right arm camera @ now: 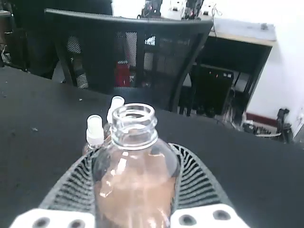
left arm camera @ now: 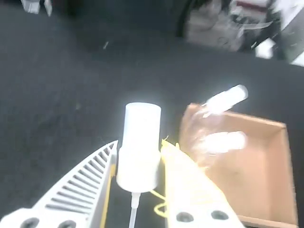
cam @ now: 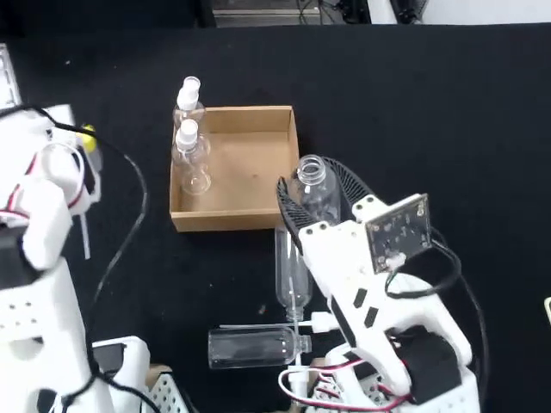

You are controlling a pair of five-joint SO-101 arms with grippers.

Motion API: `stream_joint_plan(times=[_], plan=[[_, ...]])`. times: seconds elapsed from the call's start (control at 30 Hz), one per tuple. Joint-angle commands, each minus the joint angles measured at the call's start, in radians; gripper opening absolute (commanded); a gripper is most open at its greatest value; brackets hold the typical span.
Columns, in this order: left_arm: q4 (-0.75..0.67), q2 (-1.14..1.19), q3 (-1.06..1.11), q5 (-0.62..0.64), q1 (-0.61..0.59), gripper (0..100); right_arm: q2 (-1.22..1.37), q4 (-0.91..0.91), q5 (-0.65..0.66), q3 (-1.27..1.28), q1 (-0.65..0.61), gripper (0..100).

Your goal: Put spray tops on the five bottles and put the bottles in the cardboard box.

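Spray top sits pinched between the two fingers of the left gripper. The jaws are closed to the width of its collar, the cap stands above them, and the thin tube hangs down between them. This arm is at the left edge of the table, left of the box and apart from it.

The right gripper is nearly shut, its soft fingers bent around what they hold, and clamps an open bottle by its body. That bottle is upright, its neck bare. In the high view it stands just right of the box, close to the box's right wall.

The box lies near the middle of the table, open side up. Two capped bottles stand along its left wall, one at the far left corner and the other just nearer.

Two lying bottles rest on the table near of the box. One lies lengthwise from far to near, beside the right arm. The other lies crosswise nearer still, its neck pointing right.

A mesh chair stands beyond the table's far edge.
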Motion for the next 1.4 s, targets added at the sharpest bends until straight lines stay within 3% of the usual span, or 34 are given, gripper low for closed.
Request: stream_joint_plan(times=[0.0,0.1,0.33,0.57,0.77,1.13,1.37], plan=[[-0.040,-0.077,-0.064,0.037,0.111,3,-0.030,-0.028,-0.011,0.035,-0.014,1.1],[-0.104,-0.106,-0.064,0.054,0.188,3,-0.084,-0.028,-0.014,0.074,-0.015,1.1],[-0.281,-0.077,-0.062,0.054,0.524,3,-0.116,-0.080,-0.017,0.160,-0.014,1.1],[-0.621,-0.014,-0.053,0.055,0.704,3,-0.116,-0.229,-0.011,0.288,-0.012,1.1],[-0.681,-0.011,-0.030,0.055,0.788,3,-0.116,-0.282,-0.018,0.338,-0.012,1.1],[-0.687,-0.011,0.016,0.057,0.799,3,-0.116,-0.281,-0.031,0.340,-0.018,1.0],[-0.687,-0.012,0.019,0.232,0.789,3,-0.116,-0.278,-0.101,0.340,-0.018,1.1]])
